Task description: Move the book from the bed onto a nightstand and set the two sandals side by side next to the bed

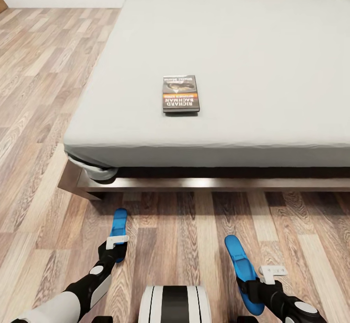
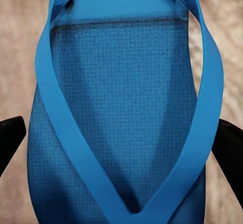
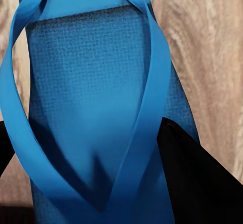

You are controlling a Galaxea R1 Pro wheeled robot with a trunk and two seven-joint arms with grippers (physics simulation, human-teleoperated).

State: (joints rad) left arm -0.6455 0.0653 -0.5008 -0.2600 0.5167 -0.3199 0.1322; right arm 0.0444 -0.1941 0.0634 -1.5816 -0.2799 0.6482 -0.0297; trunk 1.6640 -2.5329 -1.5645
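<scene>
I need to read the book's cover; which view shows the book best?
The head view: the book lies flat on the bed, cover up, unobstructed. Both wrist views show blue sandals over wood floor instead.

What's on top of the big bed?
Just the book, lying flat on the bed near its front edge, cover up. The mattress part under the book is hidden.

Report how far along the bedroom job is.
Done: nothing finished yet. In hand: the left gripper holds one sandal and the right gripper the other sandal, both near the bed but apart. Left: pairing the sandals and moving the book, which lies on the mattress.
</scene>
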